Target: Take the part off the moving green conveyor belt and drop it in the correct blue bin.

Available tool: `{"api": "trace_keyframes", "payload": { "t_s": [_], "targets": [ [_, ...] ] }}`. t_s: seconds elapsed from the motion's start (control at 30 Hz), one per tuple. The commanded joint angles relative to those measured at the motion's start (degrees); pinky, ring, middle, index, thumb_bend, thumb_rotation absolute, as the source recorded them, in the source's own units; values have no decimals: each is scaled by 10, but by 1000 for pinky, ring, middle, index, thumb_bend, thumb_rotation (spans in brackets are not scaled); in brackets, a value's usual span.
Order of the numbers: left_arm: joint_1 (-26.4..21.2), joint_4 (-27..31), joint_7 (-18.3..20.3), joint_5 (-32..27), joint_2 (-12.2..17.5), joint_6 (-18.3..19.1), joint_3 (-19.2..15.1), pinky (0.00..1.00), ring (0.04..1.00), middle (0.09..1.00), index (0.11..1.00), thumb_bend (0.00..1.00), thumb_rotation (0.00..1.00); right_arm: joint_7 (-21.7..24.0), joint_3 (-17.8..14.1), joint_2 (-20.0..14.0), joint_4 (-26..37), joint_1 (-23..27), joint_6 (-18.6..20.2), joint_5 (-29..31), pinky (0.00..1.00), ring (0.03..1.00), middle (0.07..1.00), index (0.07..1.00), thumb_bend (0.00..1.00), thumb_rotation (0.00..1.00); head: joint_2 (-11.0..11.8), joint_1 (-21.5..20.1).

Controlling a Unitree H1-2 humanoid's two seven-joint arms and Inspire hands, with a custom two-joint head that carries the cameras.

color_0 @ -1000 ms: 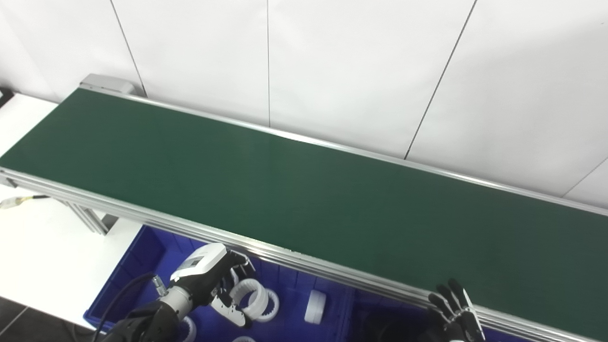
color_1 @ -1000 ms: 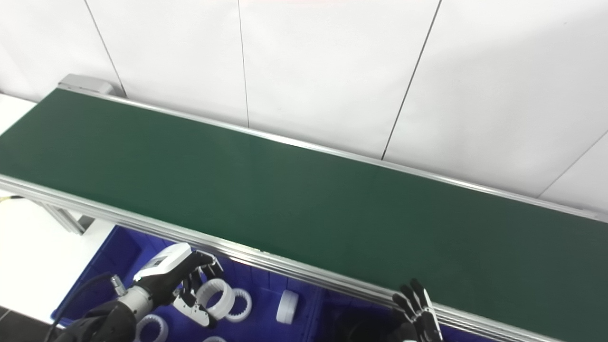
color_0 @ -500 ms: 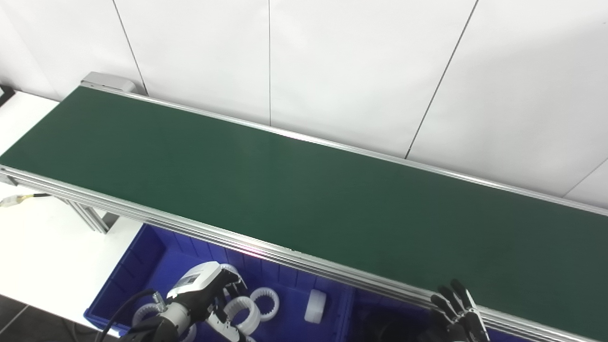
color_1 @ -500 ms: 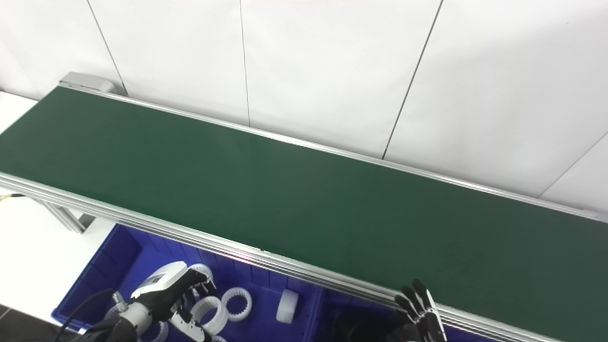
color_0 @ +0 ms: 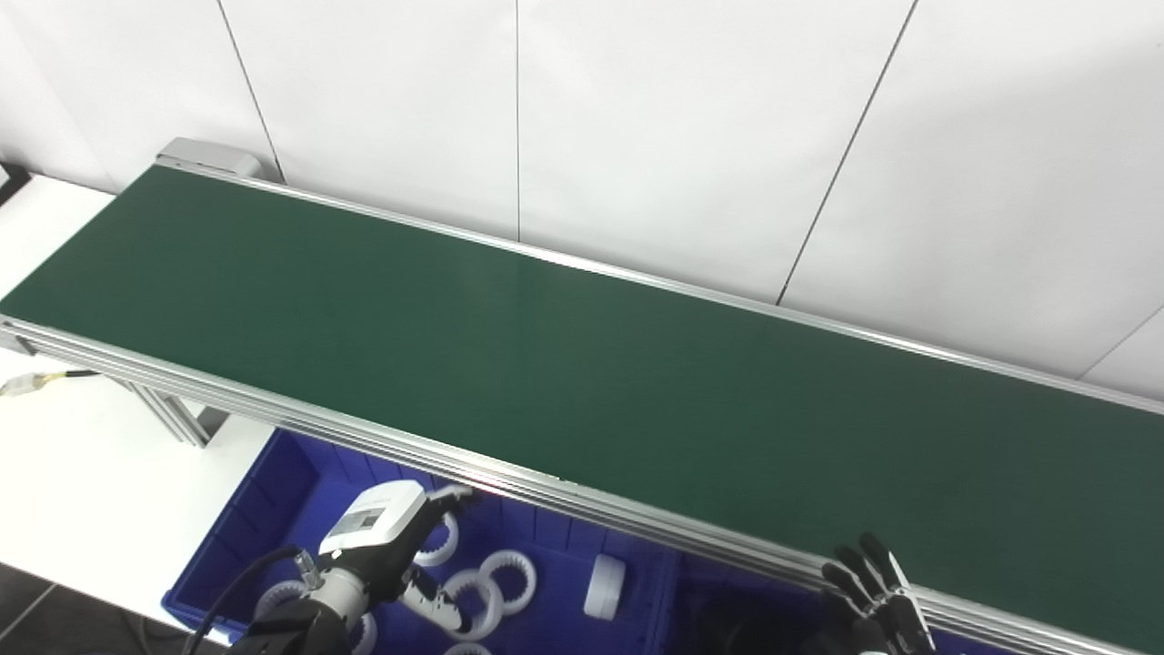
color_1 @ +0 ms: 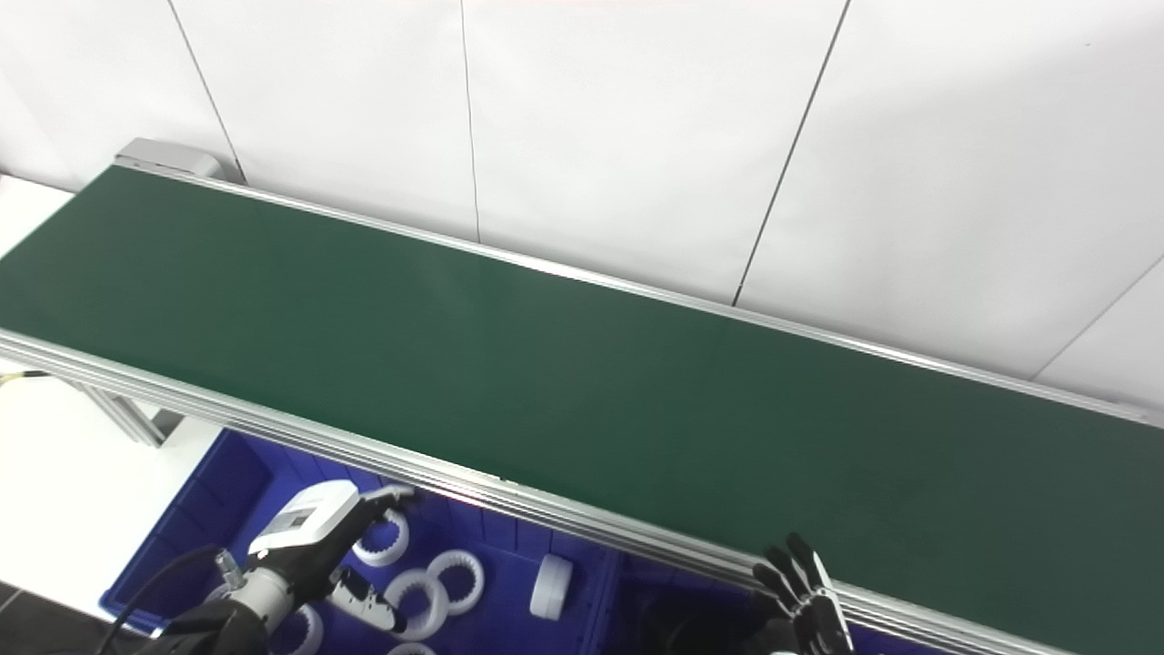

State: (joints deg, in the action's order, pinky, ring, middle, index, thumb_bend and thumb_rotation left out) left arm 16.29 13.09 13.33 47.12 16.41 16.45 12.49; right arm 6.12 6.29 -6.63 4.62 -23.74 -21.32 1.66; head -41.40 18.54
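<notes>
Since the earlier frame the left hand point(color_0: 382, 537) had let go of its ring point(color_0: 480, 596); the ring lay in the bin point(color_0: 273, 491) among other rings, near its middle. Fingers were spread, holding nothing. The right hand point(color_0: 873, 591), fingers apart, waited at the belt's point(color_0: 582, 364) near edge. No part showed on the belt. Best lift the left hand straight up, clear of the rail.
</notes>
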Motion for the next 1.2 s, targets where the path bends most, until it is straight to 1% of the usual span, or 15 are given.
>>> {"api": "trace_keyframes", "payload": {
  "t_s": [0.0,0.13,0.23,0.3,0.33,0.4,0.43,0.5,0.53,0.6,0.77,0.93,1.0,1.13,1.17],
  "targets": [
    [-1,29,0,-1,4,10,-5,748,879,937,905,790,0,1,-2,3,12,2,-5,-1,773,844,882,937,504,783,0,1],
    [-3,40,6,5,6,15,-2,748,874,926,898,781,0,0,-2,3,11,2,-6,-6,774,847,885,939,516,800,2,-3],
    [2,53,-1,-21,0,2,-13,712,849,903,878,713,28,-1,-1,5,10,1,-9,-10,768,845,881,937,504,798,5,-8],
    [8,68,-19,-65,-7,-28,-25,661,827,878,860,645,148,-1,-1,6,9,1,-8,-9,769,845,880,937,506,794,7,-12],
    [11,76,-24,-80,-9,-40,-28,657,825,877,858,641,161,0,0,6,9,1,-8,-9,769,845,880,937,507,793,8,-15],
    [14,89,-37,-109,-14,-68,-33,632,798,860,853,626,326,-1,0,8,8,0,-7,-10,768,843,879,936,518,792,10,-20],
    [15,93,-44,-129,-18,-86,-36,611,775,848,843,627,419,-1,1,10,7,0,-8,-11,768,842,880,936,522,792,11,-28],
    [14,98,-56,-163,-28,-120,-37,595,752,833,829,632,487,-1,3,12,7,1,-8,-12,767,842,880,936,519,789,14,-39],
    [13,100,-61,-175,-33,-134,-36,580,714,796,803,675,575,0,5,13,7,1,-8,-13,770,844,882,936,508,785,14,-41],
    [12,105,-64,-199,-46,-162,-25,576,698,773,787,709,620,1,7,15,5,2,-11,-12,767,843,881,933,491,764,17,-54],
    [8,95,-44,-279,-82,-204,16,589,688,759,770,724,535,0,13,21,1,2,-12,-17,741,824,871,917,509,725,23,-92],
    [10,80,-25,-340,-110,-200,52,633,714,792,792,747,530,-4,20,29,5,0,-12,-35,721,811,859,905,512,723,24,-116],
    [11,72,-20,-363,-118,-202,60,649,727,804,802,752,530,-5,23,33,8,-2,-11,-39,723,811,858,903,515,716,24,-131],
    [9,33,-16,-408,-132,-230,65,653,751,818,830,751,541,-8,31,42,14,-6,-6,-46,725,812,855,894,519,659,20,-191],
    [8,23,-14,-420,-135,-235,64,666,759,831,839,736,549,-9,33,44,15,-7,-5,-49,724,811,855,892,529,645,20,-191]
  ]
}}
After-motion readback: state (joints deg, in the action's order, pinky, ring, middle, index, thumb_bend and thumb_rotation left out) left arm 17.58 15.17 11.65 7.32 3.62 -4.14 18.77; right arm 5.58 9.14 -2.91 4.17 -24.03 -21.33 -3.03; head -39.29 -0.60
